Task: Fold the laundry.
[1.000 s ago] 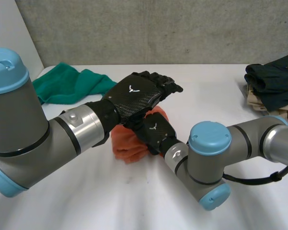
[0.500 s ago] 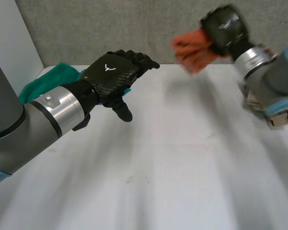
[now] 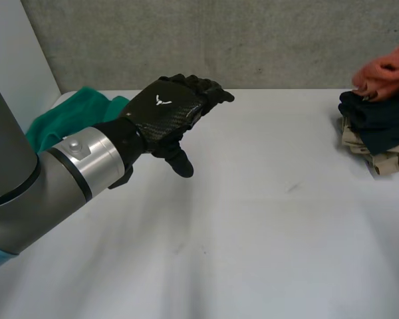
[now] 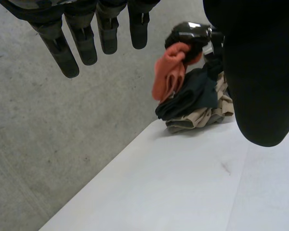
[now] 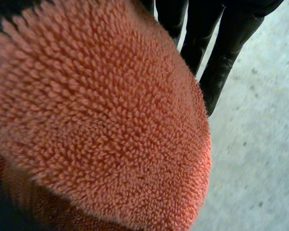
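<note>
A white table (image 3: 253, 232) against a grey concrete wall. The left arm (image 3: 46, 179) reaches in over it; its left hand (image 3: 166, 109) hovers above the table, fingers straight, thumb spread apart, holding nothing. A crumpled green cloth (image 3: 66, 116) lies at the table's far left corner. At the far right edge sits a stack of folded clothes (image 3: 379, 126), dark pieces over beige. Just above it hangs a folded orange towel (image 3: 388, 70), thick and nubbly with looped pile. Its long axis runs roughly up and down, lower end at the stack's top. The right hand (image 4: 190, 32) grips its upper end.
</note>
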Action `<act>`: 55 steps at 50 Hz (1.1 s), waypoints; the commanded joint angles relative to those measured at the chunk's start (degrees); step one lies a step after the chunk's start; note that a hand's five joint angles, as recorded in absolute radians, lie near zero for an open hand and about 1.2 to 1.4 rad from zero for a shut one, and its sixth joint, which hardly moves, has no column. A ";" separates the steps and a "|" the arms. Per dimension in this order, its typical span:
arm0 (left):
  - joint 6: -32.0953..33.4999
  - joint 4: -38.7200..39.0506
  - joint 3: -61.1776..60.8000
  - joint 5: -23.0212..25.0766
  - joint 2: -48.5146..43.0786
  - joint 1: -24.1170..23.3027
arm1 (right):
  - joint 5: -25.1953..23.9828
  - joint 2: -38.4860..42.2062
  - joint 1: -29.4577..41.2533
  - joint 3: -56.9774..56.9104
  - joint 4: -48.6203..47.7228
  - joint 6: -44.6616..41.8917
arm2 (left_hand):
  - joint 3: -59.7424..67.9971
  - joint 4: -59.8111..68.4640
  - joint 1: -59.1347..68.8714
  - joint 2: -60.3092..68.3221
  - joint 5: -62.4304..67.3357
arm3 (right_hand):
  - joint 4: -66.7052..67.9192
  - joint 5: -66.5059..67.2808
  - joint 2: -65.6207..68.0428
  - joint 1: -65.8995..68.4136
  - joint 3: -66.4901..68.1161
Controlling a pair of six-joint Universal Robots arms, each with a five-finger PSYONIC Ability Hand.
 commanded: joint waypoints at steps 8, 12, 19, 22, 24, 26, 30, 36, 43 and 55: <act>-0.02 0.18 -0.70 0.00 0.63 -0.67 | -7.08 4.60 -5.13 5.45 -2.30 -1.20 | 0.66 1.12 1.65 1.00 -0.07 | 11.91 20.33 13.25 28.84 15.10; -0.02 0.18 -0.70 0.00 0.54 -0.76 | -7.52 2.67 -5.31 8.44 -3.09 -0.85 | 0.66 1.12 1.65 1.00 -0.07 | -22.58 -14.15 -21.23 -5.64 -19.39; -0.02 0.09 -0.78 0.00 0.72 -0.76 | -4.54 -5.32 -8.03 16.51 -0.90 -0.76 | 0.66 1.12 1.64 1.00 -0.07 | -58.09 -49.67 -56.75 -41.16 -54.90; -0.11 0.09 -0.78 0.00 0.89 -0.85 | -2.78 -11.54 -10.48 21.60 3.48 -0.93 | 0.49 0.95 1.48 0.84 -0.24 | -58.09 -49.67 -56.75 -41.16 -54.90; -0.11 0.09 -0.78 0.00 1.07 -0.94 | -2.43 -14.72 -12.33 23.81 6.56 -1.02 | 0.49 0.95 1.48 0.84 -0.24 | -58.09 -49.67 -56.75 -41.16 -54.90; -0.11 0.09 -0.78 0.00 1.24 -0.94 | -2.25 -19.02 -15.92 26.44 11.73 -1.37 | 0.49 0.95 1.48 0.84 -0.24 | -58.09 -49.67 -56.75 -41.16 -54.90; -0.19 0.00 -0.78 0.00 1.68 -0.94 | -2.08 -23.07 -22.16 28.13 19.99 -6.44 | 0.33 0.78 1.31 0.67 -0.41 | -58.09 -49.67 -56.75 -41.16 -54.90; -0.11 0.09 -0.61 0.08 1.86 -0.94 | 3.53 -23.70 -30.70 24.27 30.47 -21.83 | -0.01 0.45 0.97 0.33 -0.74 | -58.09 -49.67 -56.75 -41.16 -54.90; -0.02 0.18 0.27 0.00 1.86 -0.32 | 31.21 -24.05 -31.59 10.38 42.26 -37.57 | -0.18 0.28 0.80 0.16 -0.91 | -58.09 -49.67 -56.75 -41.16 -54.90; 0.16 6.32 5.36 -5.00 0.54 8.46 | 34.06 -40.12 -2.78 18.80 31.37 -28.81 | -0.85 -0.39 0.13 -0.51 -1.59 | -58.09 -49.67 -56.75 -41.16 -54.90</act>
